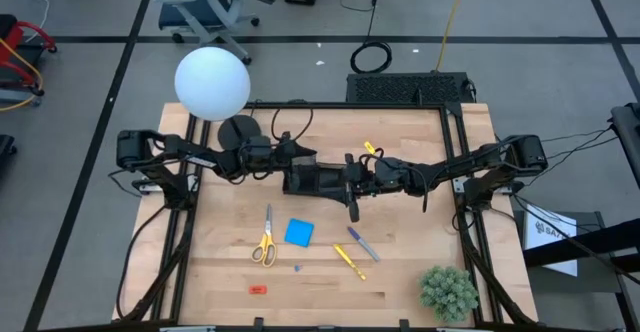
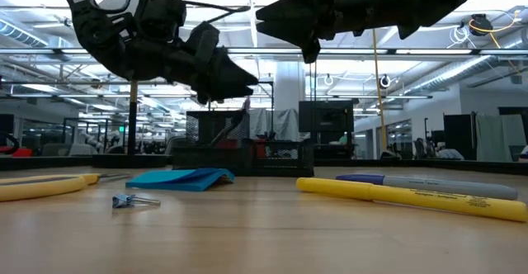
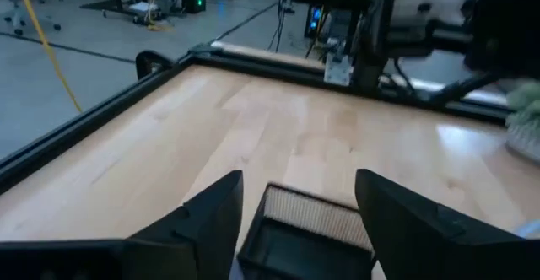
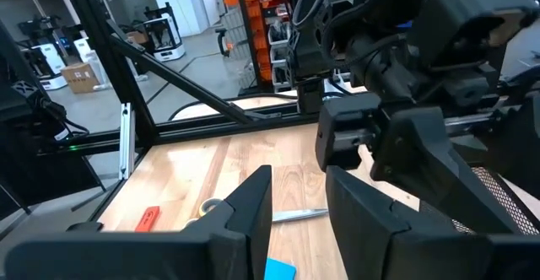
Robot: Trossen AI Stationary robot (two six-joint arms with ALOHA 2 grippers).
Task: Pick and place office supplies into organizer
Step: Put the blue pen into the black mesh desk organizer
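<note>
Both arms meet over the middle of the worktop (image 1: 400, 272), above the black organizer (image 1: 312, 179). The left hand (image 3: 295, 208) stands open, its fingers spread in the air above the organizer, with nothing between them. The right hand (image 4: 297, 197) hangs empty with a narrow gap between its fingers.

The chief risk, as I judge it, is crowding: the two arms are very near each other here, and a careless move by either could make them knock together or push the light organizer out of place.

The remaining supplies lie nearer the front edge: yellow-handled scissors (image 1: 265, 244), a blue pad (image 1: 299, 233), a grey-purple pen (image 1: 362, 242), a yellow pen (image 1: 349, 261) and a small red piece (image 1: 258, 289). Thin pens on smooth wood may roll or slip from a pinch.

The worktop is pale wood in a black frame, with a white lamp globe (image 1: 212, 83) at the far left and a green plant ball (image 1: 448, 292) at the near right. Beyond is an open workshop floor with cables and a chair (image 1: 205, 7).
</note>
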